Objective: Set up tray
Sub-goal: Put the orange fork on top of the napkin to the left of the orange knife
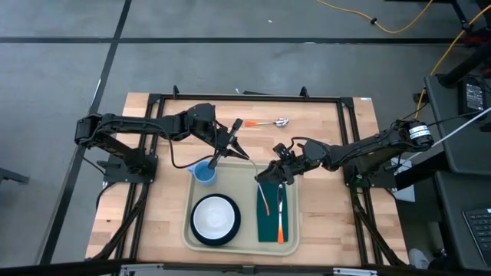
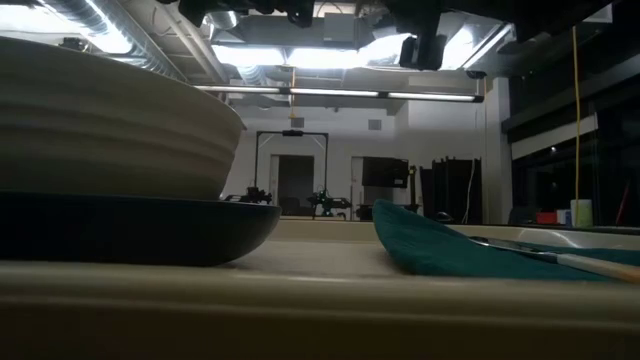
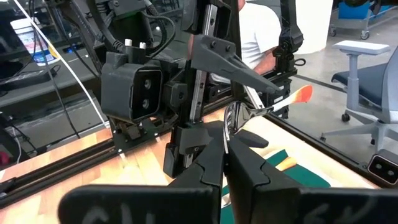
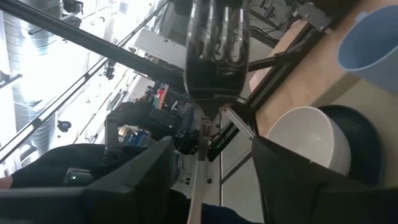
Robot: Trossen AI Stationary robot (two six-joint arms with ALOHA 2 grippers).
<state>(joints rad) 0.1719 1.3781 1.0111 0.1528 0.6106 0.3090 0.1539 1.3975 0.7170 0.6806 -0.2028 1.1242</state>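
The beige tray point(image 1: 186, 230) lies at the table's near middle. It carries a dark plate with a white bowl point(image 1: 215, 218) and a dark green napkin point(image 1: 272, 230) with an orange-handled knife point(image 1: 281, 218) on it. An orange-handled fork point(image 1: 264, 201) hangs in the air over the napkin's far end, head toward the far side. My left gripper point(image 1: 247, 156) is shut at the fork's head. My right gripper point(image 1: 265, 178) is open, one finger above the other, and the fork's stem point(image 4: 200, 158) passes between them untouched. My left gripper point(image 3: 226, 134) pinches the fork's head point(image 3: 235, 118) at the tips of its two shut fingers, which hide the exact spot. The fingers come about level from the table's far left, roughly along the fork. The fork is lifted clear, its orange handle end point(image 3: 301, 93) pointing away.
A blue cup point(image 1: 203, 173) stands on the tray, inside its far left corner. An orange-handled spoon point(image 1: 268, 123) lies near the table's far edge. Black frame rails border the table. A person in a white shirt point(image 3: 261, 31) is beyond the table.
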